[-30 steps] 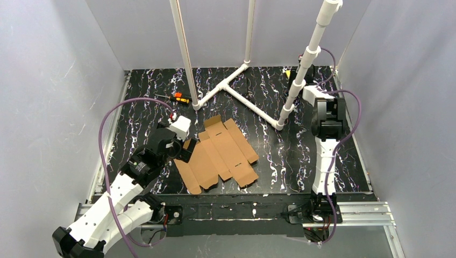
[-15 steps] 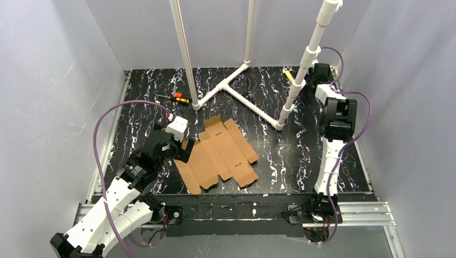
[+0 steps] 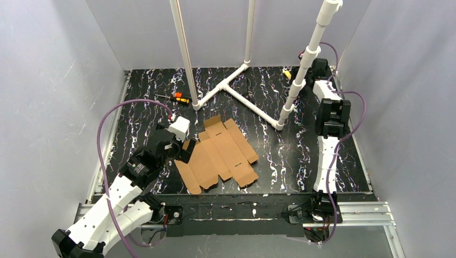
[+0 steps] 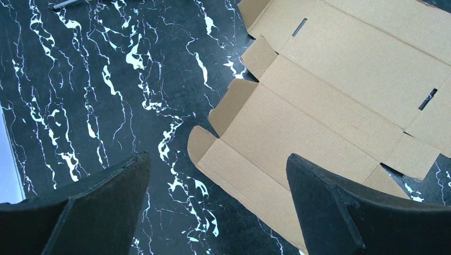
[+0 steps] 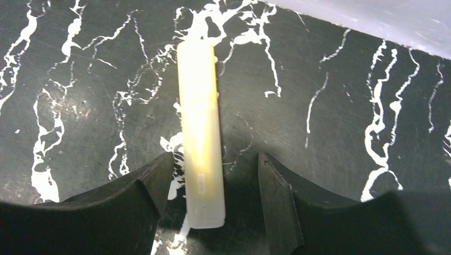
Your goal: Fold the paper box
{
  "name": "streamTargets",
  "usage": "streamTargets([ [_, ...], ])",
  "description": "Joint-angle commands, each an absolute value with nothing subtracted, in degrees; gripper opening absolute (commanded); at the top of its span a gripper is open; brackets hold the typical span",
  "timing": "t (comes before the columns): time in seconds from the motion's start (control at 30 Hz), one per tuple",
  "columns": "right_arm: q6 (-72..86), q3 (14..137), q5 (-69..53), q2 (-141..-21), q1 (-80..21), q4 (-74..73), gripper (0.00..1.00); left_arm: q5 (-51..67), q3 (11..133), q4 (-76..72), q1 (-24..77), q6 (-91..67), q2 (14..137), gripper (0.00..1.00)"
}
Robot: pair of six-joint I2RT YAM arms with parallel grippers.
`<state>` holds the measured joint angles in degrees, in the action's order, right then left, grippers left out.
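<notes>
Paper box (image 3: 220, 153) flat on table (image 3: 290, 156), pipe frame (image 3: 253, 102) beyond, screwdriver (image 3: 180, 98) far-left

Your left gripper (image 4: 217, 159) has its jaws spread wide over the flat, unfolded paper box (image 4: 340, 90), which lies on the black marbled table (image 4: 80, 106). One finger (image 4: 101, 207) is over bare table, the other over the cardboard's edge.

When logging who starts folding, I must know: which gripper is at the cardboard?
The left gripper: its open jaws hang over the left edge of the paper box. The right gripper flanks a yellow stick far off.
</notes>
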<state>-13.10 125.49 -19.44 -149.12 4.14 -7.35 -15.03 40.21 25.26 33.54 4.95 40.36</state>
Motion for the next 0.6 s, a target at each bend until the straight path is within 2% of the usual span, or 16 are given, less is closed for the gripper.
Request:
streamTargets([
  [0.0, -14.6, 128.3, -18.7, -151.9, 2.8, -9.5, 0.58, -15.5, 40.1, 24.5, 33.3, 5.4, 40.8, 0.98],
  [0.27, -18.5, 123.9, -19.2, -149.8, 2.8, -9.4, 0.23, -15.6, 40.1, 24.6, 33.2, 5.2, 40.2, 0.98],
  [0.4, -18.6, 116.3, -19.1, -144.2, 3.7, -7.0, 0.13, -15.5, 40.1, 24.8, 33.3, 5.0, 39.2, 0.98],
  [0.57, -18.8, 101.1, -20.3, -131.1, 6.1, -4.7, 0.08, -14.9, 40.4, 25.2, 33.2, 3.5, 37.0, 0.98],
])
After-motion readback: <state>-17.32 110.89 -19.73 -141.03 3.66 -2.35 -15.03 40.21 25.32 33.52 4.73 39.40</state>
